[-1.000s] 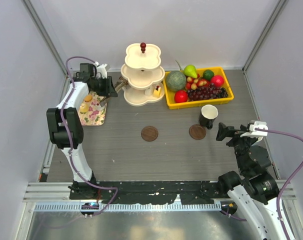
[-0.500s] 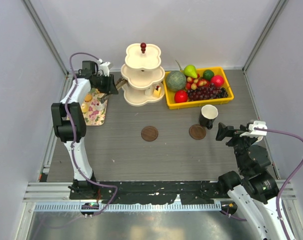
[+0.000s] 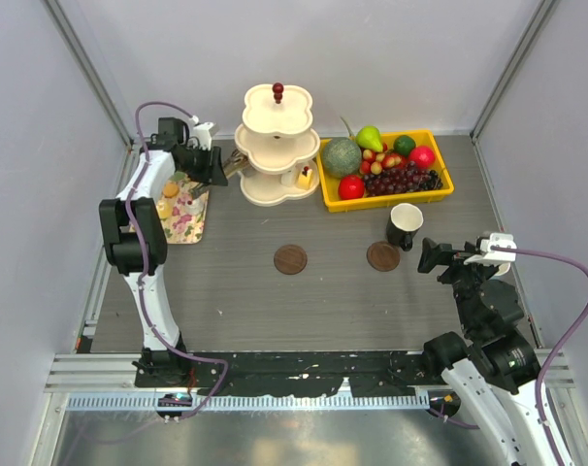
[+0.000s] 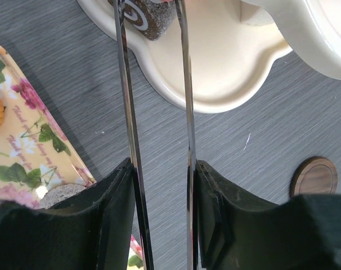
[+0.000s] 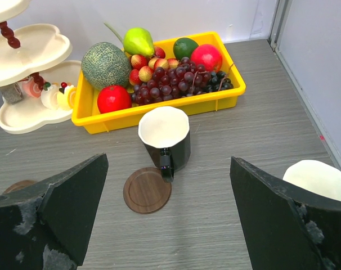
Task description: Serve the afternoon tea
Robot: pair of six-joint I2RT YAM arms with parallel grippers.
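My left gripper (image 3: pixel 212 167) holds a pair of metal tongs (image 4: pixel 127 101). The tong tips straddle a brown swirl cake piece (image 4: pixel 141 16) on the bottom tier of the cream three-tier stand (image 3: pixel 277 146); I cannot tell whether they pinch it. A yellow cake wedge (image 3: pixel 305 178) sits on that tier too. Round orange tarts (image 3: pixel 167 199) lie on the flowered tray (image 3: pixel 182 218). My right gripper (image 5: pixel 167 160) is open and empty, held high, well back from the black mug (image 5: pixel 165 135), which stands beside a wooden coaster (image 5: pixel 147 189). A white mug (image 5: pixel 317 179) shows at the right.
A yellow tray (image 3: pixel 384 170) of fruit stands right of the stand. A second wooden coaster (image 3: pixel 290 259) lies mid-table. Frame posts and grey walls close in the back and sides.
My left arm has swung a little toward the stand with the tongs, the elbow shifting right. The right arm has barely moved.
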